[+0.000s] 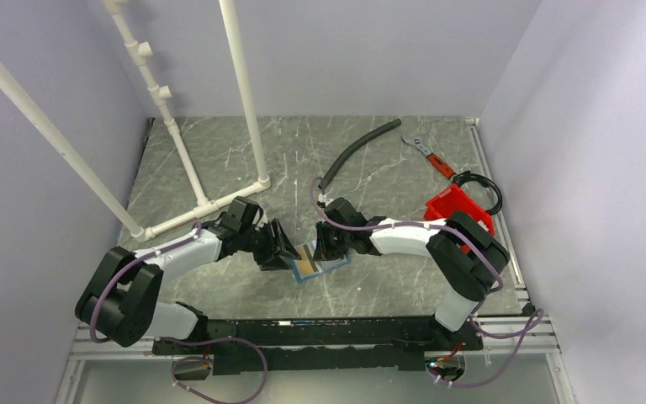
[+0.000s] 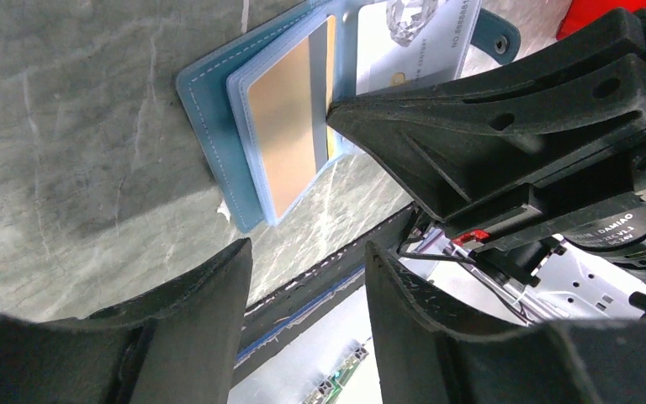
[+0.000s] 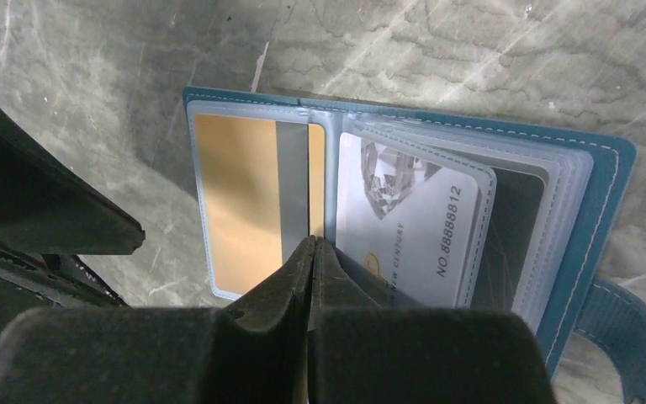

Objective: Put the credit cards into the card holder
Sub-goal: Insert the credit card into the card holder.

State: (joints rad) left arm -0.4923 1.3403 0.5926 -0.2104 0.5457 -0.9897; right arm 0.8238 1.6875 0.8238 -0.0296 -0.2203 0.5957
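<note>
— How are your arms set?

— Both reach in low over the table toward each other, tips nearly meeting. My right hand points down at the open card holder, its fingers pressed flat together with no gap. Their tip sits near the holder's middle, right on the fold between two clear sleeves. Whether they nip a sleeve, I cannot tell. My left hand hovers just beside, half spread, nothing between its fingers. The holder lies flat on the table just ahead of them.

— Anything to read?

— Left of my right fingertips, a tan card sits in its sleeve. Right of them, a white card says "CENTURY" and "NO", then a row of eights ending in 12. The motor at my right wrist reads "DAMIAO".
</note>
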